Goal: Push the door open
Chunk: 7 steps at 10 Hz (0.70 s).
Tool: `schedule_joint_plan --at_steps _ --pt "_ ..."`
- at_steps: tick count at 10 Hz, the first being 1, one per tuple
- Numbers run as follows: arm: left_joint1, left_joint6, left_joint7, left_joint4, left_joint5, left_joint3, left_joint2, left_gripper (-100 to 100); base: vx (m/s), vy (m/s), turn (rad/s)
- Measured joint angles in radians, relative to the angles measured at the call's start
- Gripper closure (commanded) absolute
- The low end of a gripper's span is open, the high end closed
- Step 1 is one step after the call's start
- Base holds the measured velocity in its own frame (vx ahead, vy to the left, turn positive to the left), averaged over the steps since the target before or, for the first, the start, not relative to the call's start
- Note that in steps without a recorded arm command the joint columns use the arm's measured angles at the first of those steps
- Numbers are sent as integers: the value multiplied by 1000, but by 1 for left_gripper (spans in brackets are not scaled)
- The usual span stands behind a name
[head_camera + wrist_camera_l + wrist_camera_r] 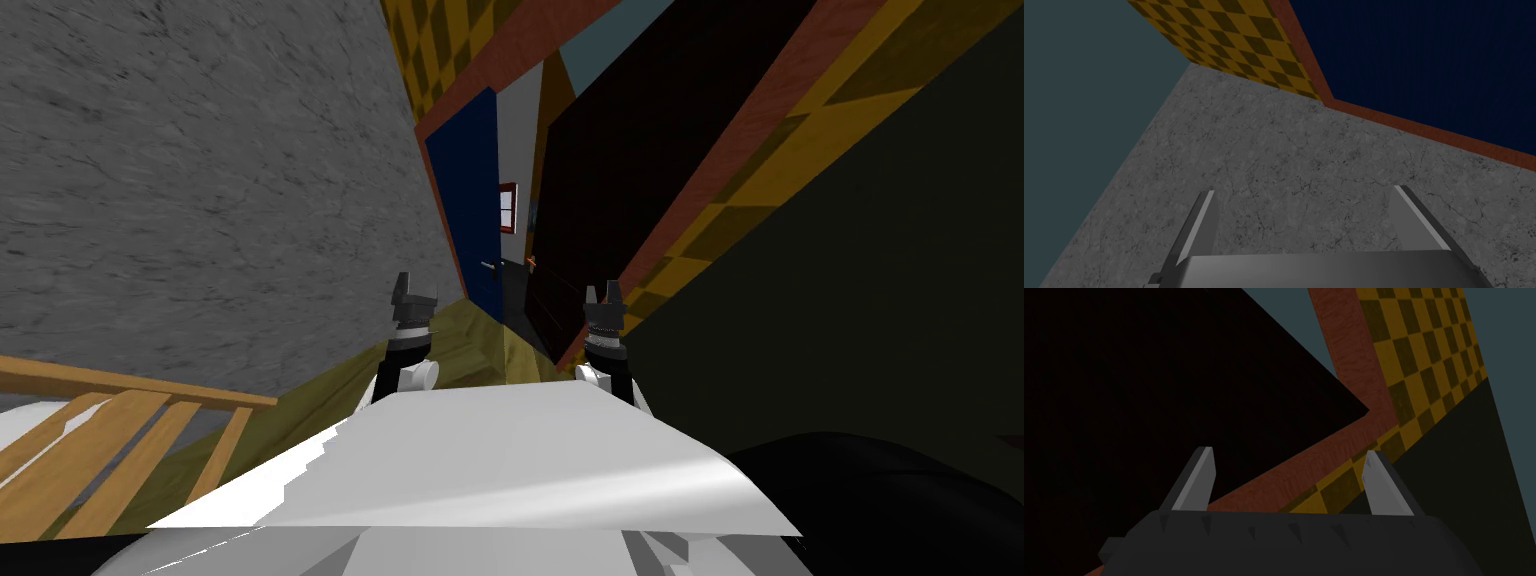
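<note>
A dark blue door leaf (468, 190) stands ahead in a red-brown frame (440, 200), with a small handle (488, 265) at its edge. Beside it is a black leaf or black area (640, 150) with an orange handle (533, 263). A narrow gap between them shows a white wall with a small framed picture (508, 208). My left gripper (413, 290) is open and short of the door; its wrist view shows the blue door (1424, 60) beyond its fingertips (1302, 190). My right gripper (603, 295) is open (1289, 451), facing the black surface (1174, 388) and frame (1349, 353).
A grey textured wall (200, 180) runs close along my left. A dark wall (880, 300) closes in on the right. Yellow checkered wall (700, 250) borders the frame. A wooden railing (120, 430) sits at lower left. The olive floor (470, 350) leads to the door.
</note>
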Motion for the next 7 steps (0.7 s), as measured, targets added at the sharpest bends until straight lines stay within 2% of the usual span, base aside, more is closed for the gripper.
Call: schedule_joint_plan --at_steps 1,5,7 --pt "-18 -3 -1 34 0 -4 4 -100 104 117 -109" --pt "-76 12 -4 119 1 -16 14 -100 88 74 -69" --pt "-108 3 -5 181 2 -21 19 -100 88 90 -79"
